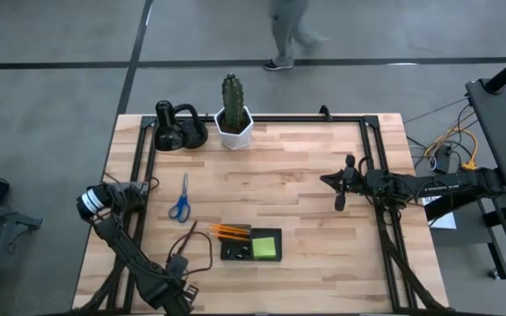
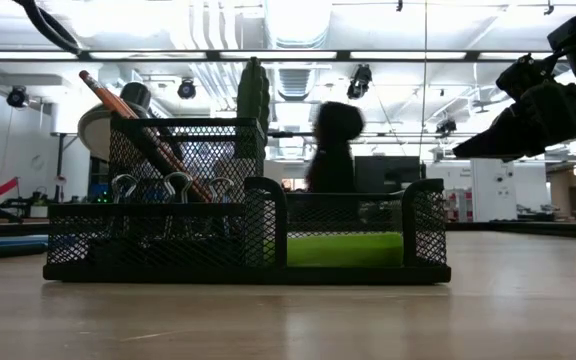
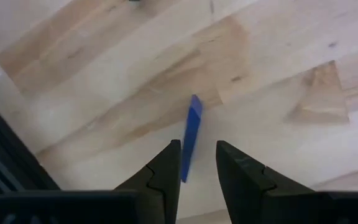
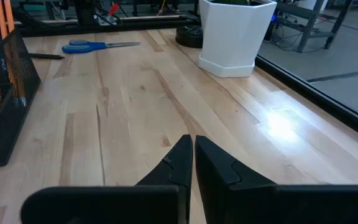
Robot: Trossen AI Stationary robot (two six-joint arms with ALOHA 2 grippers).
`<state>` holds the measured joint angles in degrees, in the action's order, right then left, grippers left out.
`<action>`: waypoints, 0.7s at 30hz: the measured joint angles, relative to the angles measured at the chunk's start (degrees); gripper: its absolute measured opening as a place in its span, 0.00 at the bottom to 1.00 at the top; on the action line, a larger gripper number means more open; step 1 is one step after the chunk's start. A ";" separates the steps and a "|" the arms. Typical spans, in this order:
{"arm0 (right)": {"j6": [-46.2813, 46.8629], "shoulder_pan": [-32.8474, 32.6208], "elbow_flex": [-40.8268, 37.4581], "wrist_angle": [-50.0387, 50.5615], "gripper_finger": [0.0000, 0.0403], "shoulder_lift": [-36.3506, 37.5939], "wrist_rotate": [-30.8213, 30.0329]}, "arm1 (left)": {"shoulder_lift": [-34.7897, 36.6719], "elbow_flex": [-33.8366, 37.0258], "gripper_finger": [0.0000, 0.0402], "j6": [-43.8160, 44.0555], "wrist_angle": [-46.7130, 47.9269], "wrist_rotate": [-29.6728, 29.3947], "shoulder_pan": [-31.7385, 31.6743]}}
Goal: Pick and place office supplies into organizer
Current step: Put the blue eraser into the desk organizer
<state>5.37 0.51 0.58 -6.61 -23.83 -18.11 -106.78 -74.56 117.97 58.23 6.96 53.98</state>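
The black mesh organizer (image 1: 235, 253) (image 2: 248, 235) stands near the table's front, holding orange pencils (image 1: 229, 232), a lime-green sticky pad (image 1: 266, 247) and clips (image 2: 168, 186). Blue-handled scissors (image 1: 180, 200) (image 4: 95, 45) and a dark pen (image 4: 45, 56) lie flat on the wood to its left. My left gripper (image 1: 178, 263) (image 3: 197, 146) points down near the front edge, left of the organizer, with a thin blue pen-like stick (image 3: 191, 134) below its fingers. My right gripper (image 1: 339, 200) (image 4: 193, 146) hovers shut and empty over the table's right half. My left gripper does not hold the blue stick yet; its fingers are part open above it. The fingers come from above, pointing down. The stick is below them against bare wood; whether its lower end touches the table I cannot tell.
A white hexagonal cactus pot (image 1: 234, 127) (image 4: 235, 37) and a black rounded gadget (image 1: 178, 130) stand at the far edge. A black frame rail (image 1: 385, 202) runs along the table's sides. Bare wood lies between the organizer and my right gripper. A person (image 1: 288, 31) walks beyond the table.
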 joint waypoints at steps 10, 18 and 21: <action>0.00 0.01 0.00 0.04 0.02 0.00 0.00 | -0.04 2.08 0.21 0.07 -1.42 -0.07 0.59; 0.00 0.02 0.00 0.22 0.02 0.00 0.00 | 0.03 5.78 0.21 0.11 -7.98 -0.09 0.56; 0.00 0.02 0.00 0.28 0.02 0.00 0.00 | 0.04 5.86 0.21 0.12 -8.28 -0.07 0.52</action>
<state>5.37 0.54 0.58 -6.33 -23.83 -18.11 -106.74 -68.71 118.09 49.95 6.90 54.50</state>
